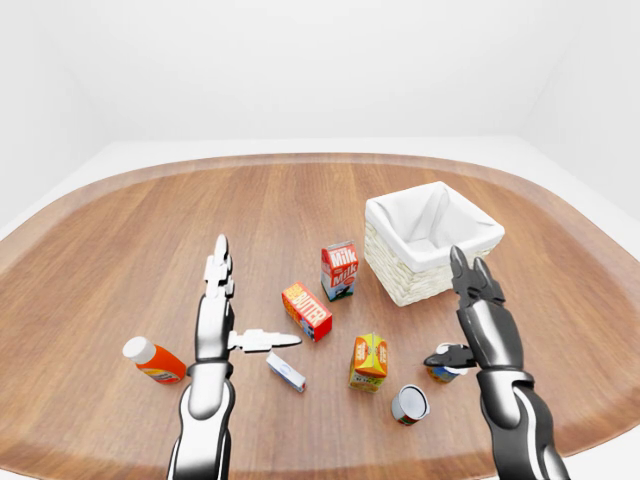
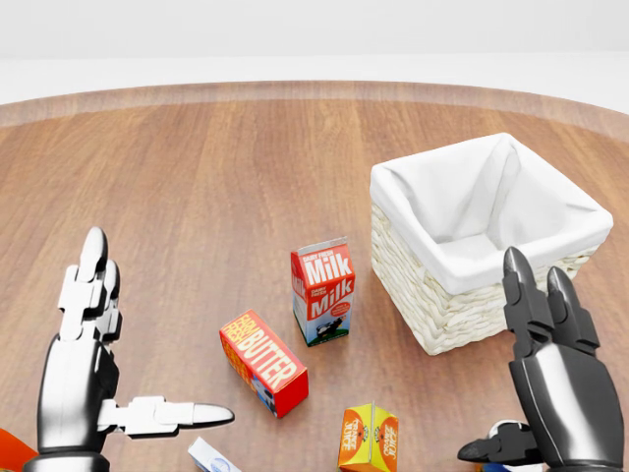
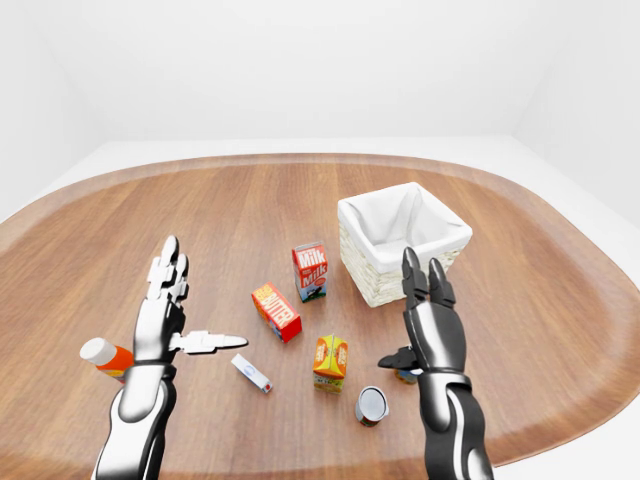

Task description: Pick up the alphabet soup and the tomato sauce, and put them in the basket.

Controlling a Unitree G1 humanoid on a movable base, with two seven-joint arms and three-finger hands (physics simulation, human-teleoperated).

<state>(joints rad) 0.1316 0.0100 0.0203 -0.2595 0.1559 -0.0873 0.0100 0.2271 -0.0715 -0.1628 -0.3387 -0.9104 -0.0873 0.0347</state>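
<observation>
The right robot hand (image 1: 470, 325) is spread open with nothing held, a small can (image 1: 441, 371) sits just under its thumb, and being rigid, slick and probably weighty, it's likely best gripped around the sides.

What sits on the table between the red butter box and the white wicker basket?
In the head view, the red-and-white milk carton stands upright between the red butter box and the white-lined wicker basket, with bare wood on either side of it.
</observation>
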